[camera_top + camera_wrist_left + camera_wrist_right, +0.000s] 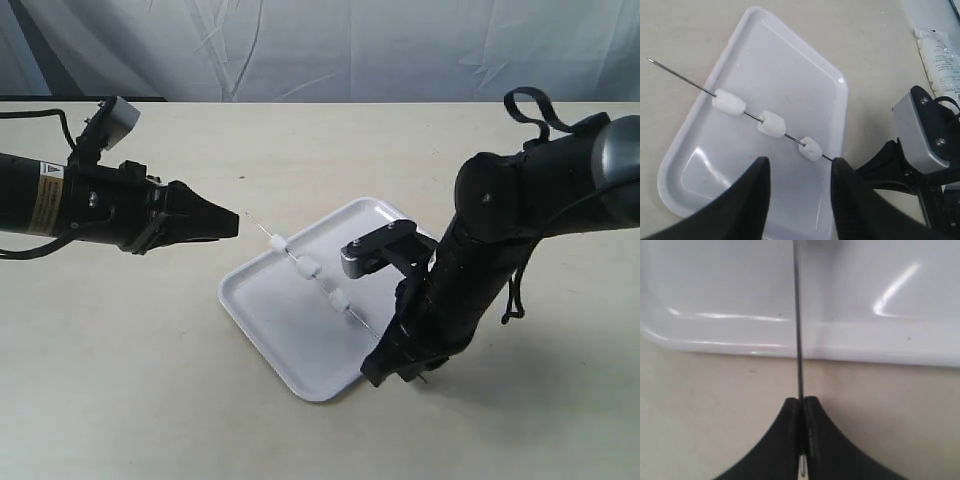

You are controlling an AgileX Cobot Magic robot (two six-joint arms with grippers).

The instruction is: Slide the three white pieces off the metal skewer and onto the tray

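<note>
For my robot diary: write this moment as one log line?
right gripper: shut on thin metal skewer | left gripper: open | three white soft cubes: on skewer, over white plastic tray

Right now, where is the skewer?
Exterior view, centre: the skewer runs across the tray, its right end pinched in the right claw, three white pieces on it.

we see: three pieces on skewer | skewer over tray | left gripper left, right gripper right
</note>
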